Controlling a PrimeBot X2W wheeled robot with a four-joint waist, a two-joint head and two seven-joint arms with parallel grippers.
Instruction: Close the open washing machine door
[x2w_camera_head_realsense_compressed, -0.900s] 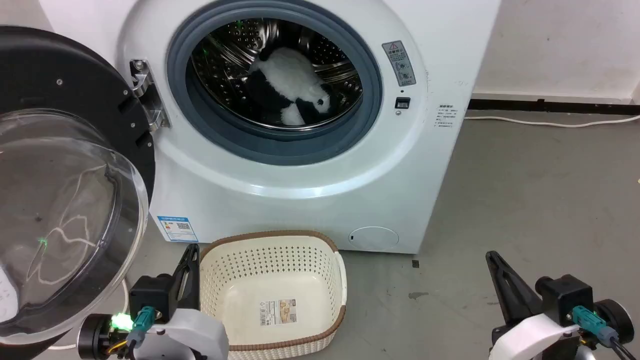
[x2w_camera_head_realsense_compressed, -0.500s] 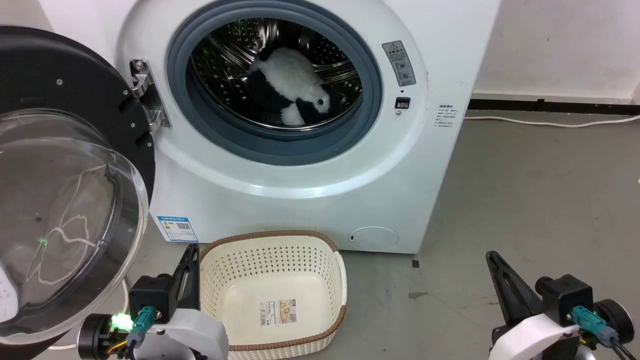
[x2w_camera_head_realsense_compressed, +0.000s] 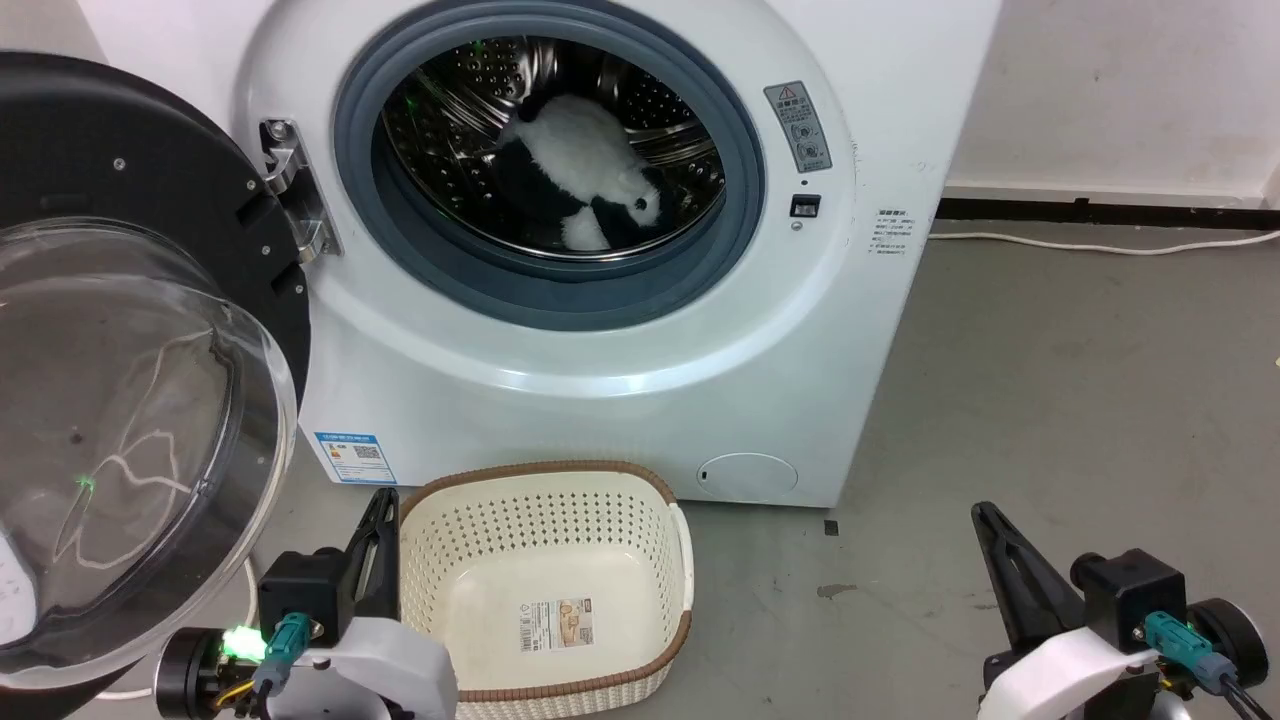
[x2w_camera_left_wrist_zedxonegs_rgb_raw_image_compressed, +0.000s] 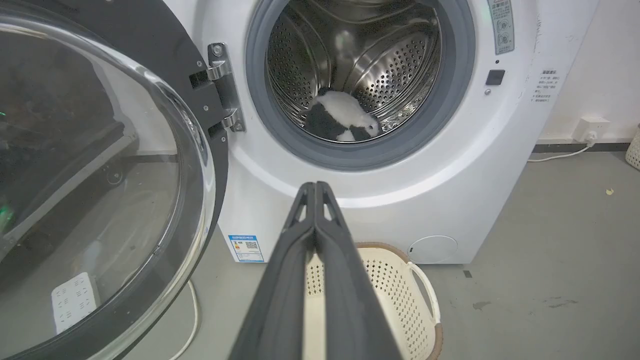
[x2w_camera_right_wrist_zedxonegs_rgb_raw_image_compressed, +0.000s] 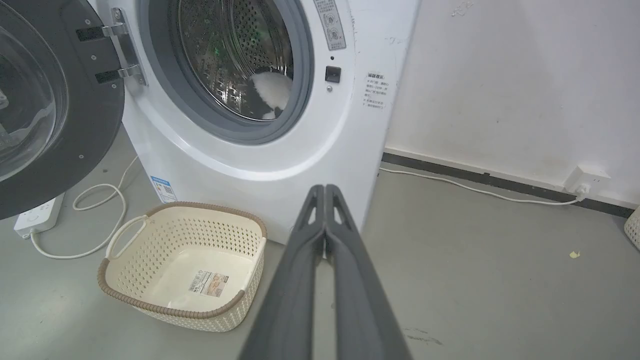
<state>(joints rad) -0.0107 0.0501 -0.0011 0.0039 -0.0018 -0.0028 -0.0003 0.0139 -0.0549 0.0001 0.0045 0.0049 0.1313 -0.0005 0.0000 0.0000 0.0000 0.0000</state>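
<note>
The left gripper and right gripper each have two long dark grey fingers that taper to a point, with slim slots near the tips. Behind each sit a black block, a rounded white shell and a teal plug with thin wires. A green light glows beside the left plug.
</note>
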